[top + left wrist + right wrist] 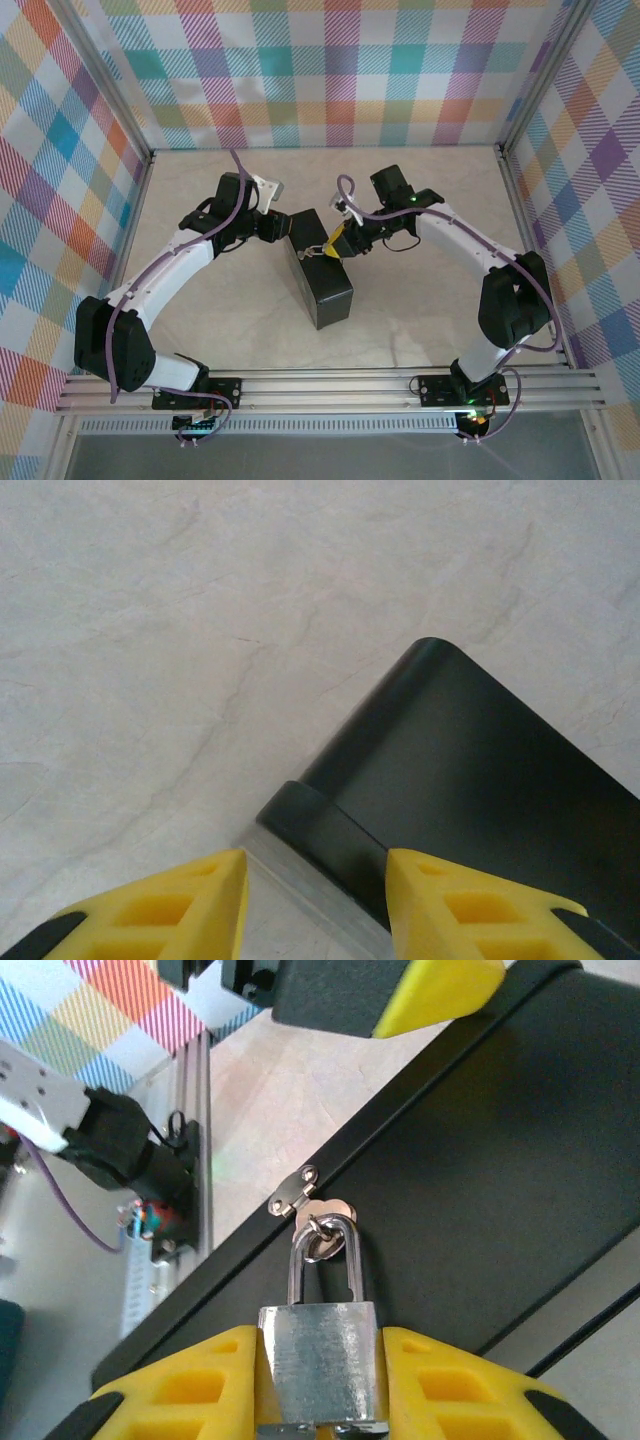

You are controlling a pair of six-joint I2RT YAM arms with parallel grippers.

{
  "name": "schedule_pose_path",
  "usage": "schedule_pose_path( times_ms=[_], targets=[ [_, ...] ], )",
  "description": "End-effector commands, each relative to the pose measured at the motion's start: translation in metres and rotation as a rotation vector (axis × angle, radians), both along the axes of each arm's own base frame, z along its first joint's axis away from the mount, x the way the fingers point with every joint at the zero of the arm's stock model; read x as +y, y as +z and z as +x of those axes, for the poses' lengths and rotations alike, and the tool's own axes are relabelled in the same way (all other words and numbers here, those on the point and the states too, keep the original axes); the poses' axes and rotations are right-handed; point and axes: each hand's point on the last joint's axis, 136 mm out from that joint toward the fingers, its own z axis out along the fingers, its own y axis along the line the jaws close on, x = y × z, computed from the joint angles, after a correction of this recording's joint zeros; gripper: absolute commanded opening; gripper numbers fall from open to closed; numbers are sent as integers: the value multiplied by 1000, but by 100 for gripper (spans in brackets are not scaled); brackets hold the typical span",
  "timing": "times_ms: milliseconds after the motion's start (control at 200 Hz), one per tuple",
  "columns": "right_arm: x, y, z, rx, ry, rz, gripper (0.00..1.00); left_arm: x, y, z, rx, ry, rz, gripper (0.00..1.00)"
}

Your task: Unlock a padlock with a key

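At the near edge of the table (400,330), the two arms rise from a metal rail (330,385) and bend inward toward a black box (322,278) standing near the middle.

The right gripper (320,1342) reaches the box from the right. Its yellow fingers (215,1380) are pressed against the two flat sides of the padlock (321,1360), pinching the silvery body between them. The lock hangs just off the box's dark face. Its shackle is closed and loops through the ring of a small metal hasp (295,1192), which sits on the seam where the lid meets the body.

The left gripper (315,860) hovers part open by the far end of the box on the left. One yellow finger is near the box's pale metal edge and the other is near its rounded dark corner, with nothing clamped between them. From the right wrist, one of those yellow tips shows beyond the hasp, hovering by the box's upper edge.

Behind both arms, bare marbled table runs back to a plaid wall (320,70).
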Motion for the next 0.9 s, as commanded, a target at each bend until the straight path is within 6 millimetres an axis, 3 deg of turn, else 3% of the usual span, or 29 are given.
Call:
schedule_pose_path(
  times_ms=[0,235,495,665,895],
  targets=[
    [7,45,0,192,-81,136,11,-4,0,2,-1,-15,-21,40],
    [7,40,20,543,-313,166,10,-7,5,1,-7,-24,-37,40],
    [1,29,36,717,-539,174,6,-4,11,1,-3,7,-46,40],
    [-6,32,42,733,-682,285,4,-6,12,0,19,18,-49,40],
    [-5,47,36,701,-781,326,5,-15,2,-3,48,-5,-41,39]
  ],
)
